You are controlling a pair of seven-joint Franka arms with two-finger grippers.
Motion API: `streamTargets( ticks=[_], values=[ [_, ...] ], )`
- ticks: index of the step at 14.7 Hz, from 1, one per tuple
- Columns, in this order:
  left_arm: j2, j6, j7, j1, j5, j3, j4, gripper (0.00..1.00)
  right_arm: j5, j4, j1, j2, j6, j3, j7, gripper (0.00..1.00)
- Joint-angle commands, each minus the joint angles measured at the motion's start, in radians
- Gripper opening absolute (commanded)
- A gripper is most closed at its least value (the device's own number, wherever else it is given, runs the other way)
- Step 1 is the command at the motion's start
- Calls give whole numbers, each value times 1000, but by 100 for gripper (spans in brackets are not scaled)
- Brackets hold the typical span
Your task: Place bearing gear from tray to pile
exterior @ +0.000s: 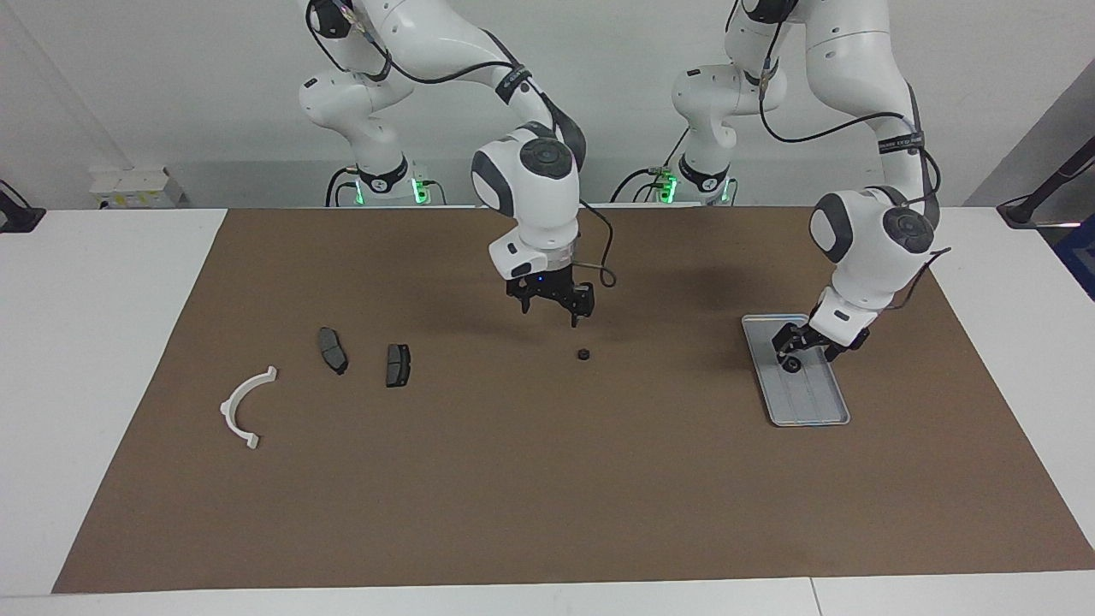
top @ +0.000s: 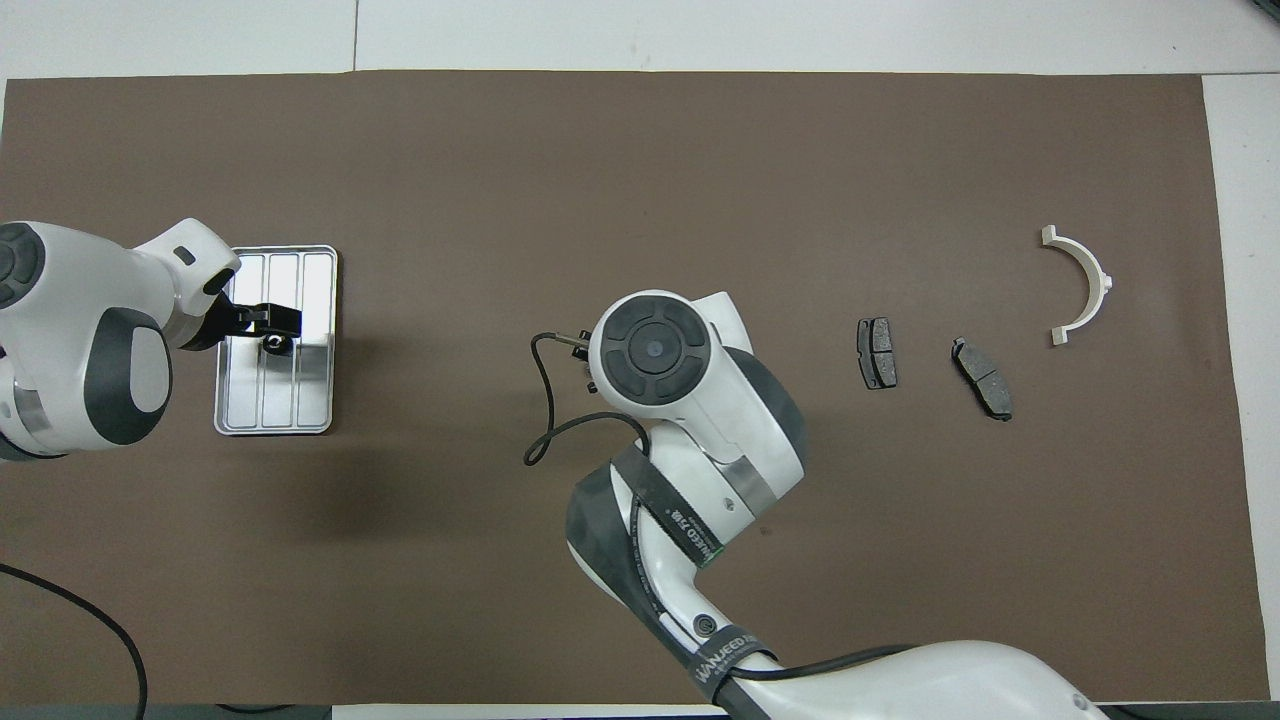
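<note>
The left gripper (exterior: 797,357) is low over the tray (exterior: 817,406), over the middle of it, its fingers spread and still above the small dark bearing gear (exterior: 793,365) that lies on the tray floor. The fingertips are still a little above the gear, and the gear rests on the tray, not lifted. From overhead the same gripper (top: 272,322) comes in over the tray's rim (top: 275,428) with the gear (top: 273,344) just under its tips.

The right gripper (exterior: 554,301) hangs open and empty above the brown mat (exterior: 547,496), over the middle of the table. A second small dark gear (exterior: 583,353) lies on the mat just below and slightly farther from the robots than that gripper, untouched. In the overhead view the arm's wrist hides both the gripper and this gear.

The pile lies well apart from the right gripper, toward the right arm's end of the table: two dark brake pads (exterior: 398,364) (exterior: 333,350) side by side, and the white curved arc (exterior: 242,407) past them, closer to the mat's edge
</note>
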Motion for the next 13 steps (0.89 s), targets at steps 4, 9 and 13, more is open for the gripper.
streamTargets(
  ticks=[4,9,13],
  values=[
    [12,74,0,5,15,-7,-50,100,-63,297,26,220,-124,-3,117,100],
    [11,102,0,2,15,-7,-75,97,-59,368,37,295,-86,-2,129,100],
    [8,56,1,2,15,-7,-66,35,-49,327,25,291,-35,3,105,100]
  ],
)
